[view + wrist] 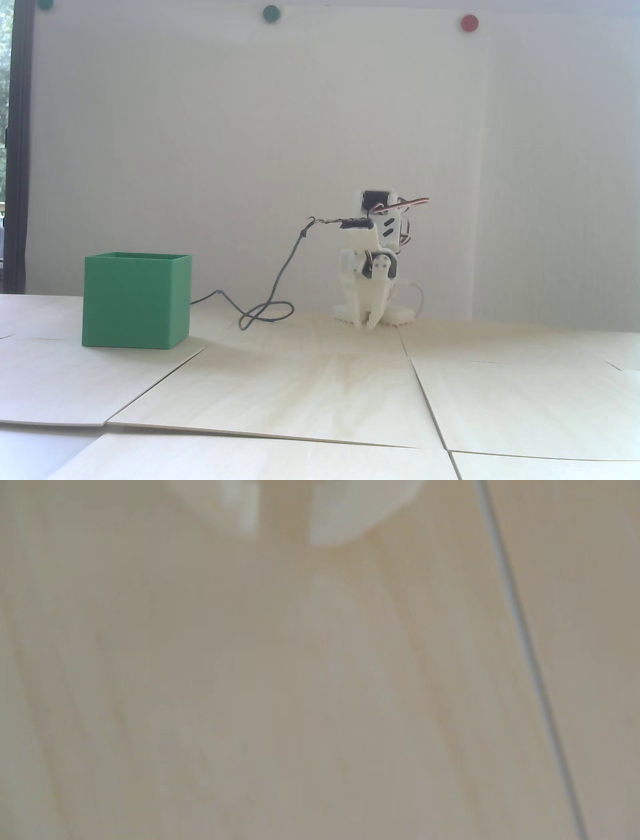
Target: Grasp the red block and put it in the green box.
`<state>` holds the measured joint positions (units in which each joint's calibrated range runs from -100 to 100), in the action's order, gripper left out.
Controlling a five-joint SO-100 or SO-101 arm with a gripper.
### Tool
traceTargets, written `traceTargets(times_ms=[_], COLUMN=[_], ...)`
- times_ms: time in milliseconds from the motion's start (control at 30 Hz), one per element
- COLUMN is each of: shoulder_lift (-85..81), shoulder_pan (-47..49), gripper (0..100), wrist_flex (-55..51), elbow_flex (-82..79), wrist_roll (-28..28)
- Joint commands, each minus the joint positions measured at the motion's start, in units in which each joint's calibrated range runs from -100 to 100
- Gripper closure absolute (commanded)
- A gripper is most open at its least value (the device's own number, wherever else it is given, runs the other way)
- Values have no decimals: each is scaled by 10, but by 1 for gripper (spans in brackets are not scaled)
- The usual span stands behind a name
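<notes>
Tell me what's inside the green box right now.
In the fixed view the green box sits on the table, seen from the side. Only its outer walls and rim show; its walls hide the inside. No red block appears in either view.

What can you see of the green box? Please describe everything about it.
The green box is a plain, matte, plastic-looking cube with thin walls and an open top. It stands upright on the pale wooden table, at the left of the fixed view, well apart from the gripper. A dark cable runs up to its right side. Its inside is hidden; the wrist view misses it.
</notes>
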<state>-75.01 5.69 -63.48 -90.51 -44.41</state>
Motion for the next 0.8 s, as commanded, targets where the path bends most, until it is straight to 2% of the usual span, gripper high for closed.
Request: traceTargets(times_ms=[0,267,500,767], shoulder_lift=[-24,-64,-73,-73], shoulder_pan=[6,7,7,2], gripper=[97,97,97,97], wrist_flex=[12,-1,-71,-73], elbow_flex=[-21,-77,-77,-77], wrist_roll=[-1,-1,-1,0])
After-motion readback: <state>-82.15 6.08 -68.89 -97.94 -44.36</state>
